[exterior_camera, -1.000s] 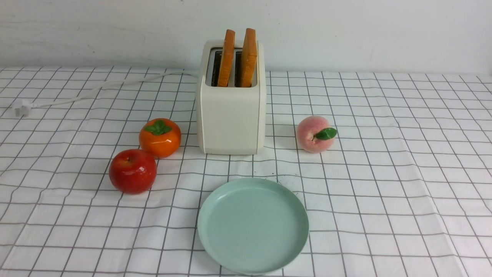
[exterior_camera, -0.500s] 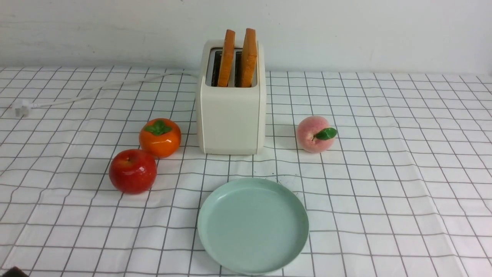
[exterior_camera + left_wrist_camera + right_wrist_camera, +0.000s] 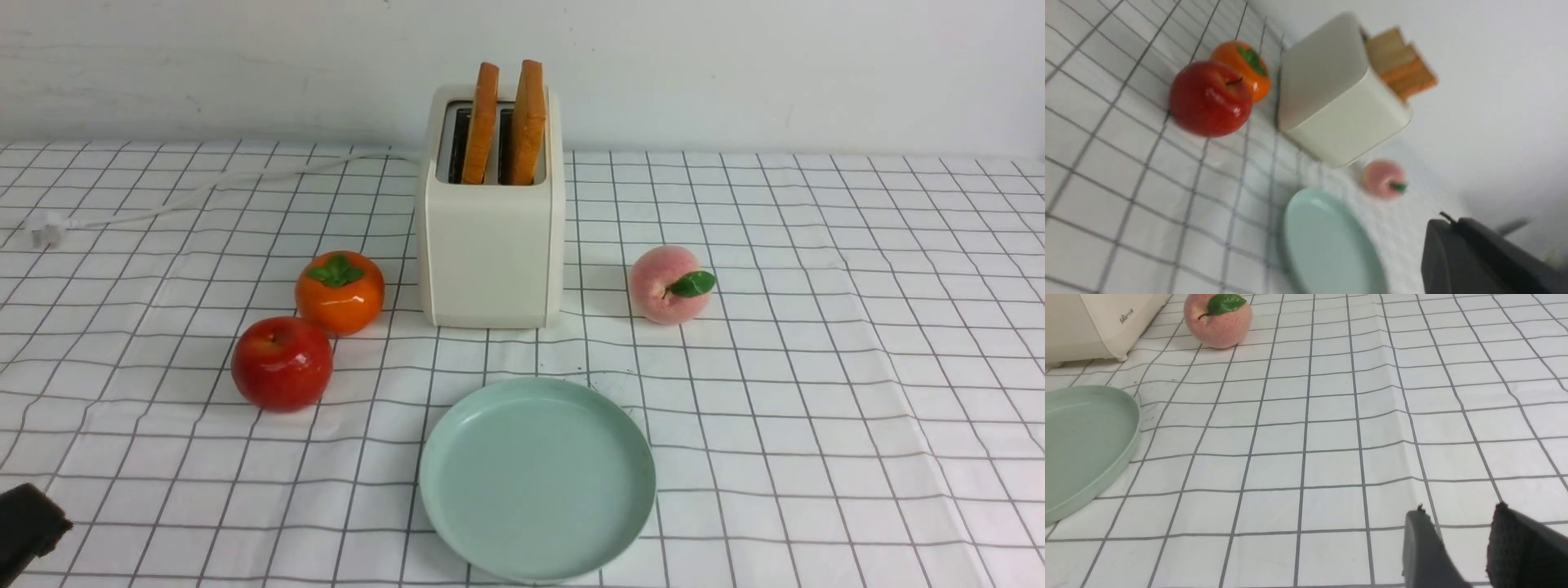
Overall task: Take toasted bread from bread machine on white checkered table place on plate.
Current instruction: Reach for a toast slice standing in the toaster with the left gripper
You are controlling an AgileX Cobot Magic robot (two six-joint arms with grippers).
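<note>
Both slices of toasted bread (image 3: pixel 529 122) stand upright in the slots of the bread machine (image 3: pixel 490 253). The plate (image 3: pixel 536 478) lies just in front of that machine on the white checkered table (image 3: pixel 816 367). Well to its front-left, the left gripper (image 3: pixel 1449 228) (only partly seen) is closed on nothing. To its front-right, the right gripper (image 3: pixel 1459 522) stands parted and empty.

I'm counting two thin golden-tan slices of toasted bread (image 3: pixel 482 122), one boxy cream-white bread machine (image 3: pixel 490 253) and one round pale mint-green plate (image 3: pixel 535 482). Fruit now: one glossy red apple (image 3: pixel 282 363), one orange persimmon (image 3: pixel 339 292) with a green leaf cap, one fuzzy pink peach (image 3: pixel 663 286). One white power cord (image 3: pixel 212 188), and one white checkered table (image 3: pixel 857 367) under the lot.
</note>
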